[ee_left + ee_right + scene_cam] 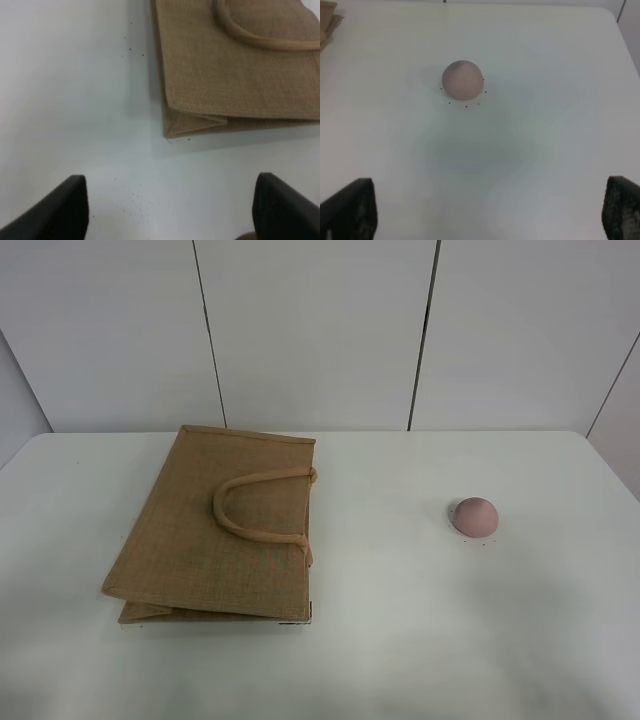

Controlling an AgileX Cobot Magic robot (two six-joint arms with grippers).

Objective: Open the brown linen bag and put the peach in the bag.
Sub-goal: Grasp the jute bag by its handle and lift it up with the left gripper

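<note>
The brown linen bag (pixel 215 530) lies flat and folded on the white table (pixel 400 640), left of centre, with a beige loop handle (pixel 262 508) on top. In the left wrist view its near corner (pixel 235 80) shows. The peach (pixel 474 516) sits alone on the table to the right; the right wrist view shows it (pixel 463 79) ahead of the gripper. Neither gripper shows in the high view. My left gripper (pixel 170 210) is open and empty, short of the bag's corner. My right gripper (pixel 487 210) is open and empty, short of the peach.
White wall panels (pixel 320 330) stand behind the table's far edge. Small dark specks lie on the table around the peach (pixel 466 106) and near the bag's corner (pixel 189 139).
</note>
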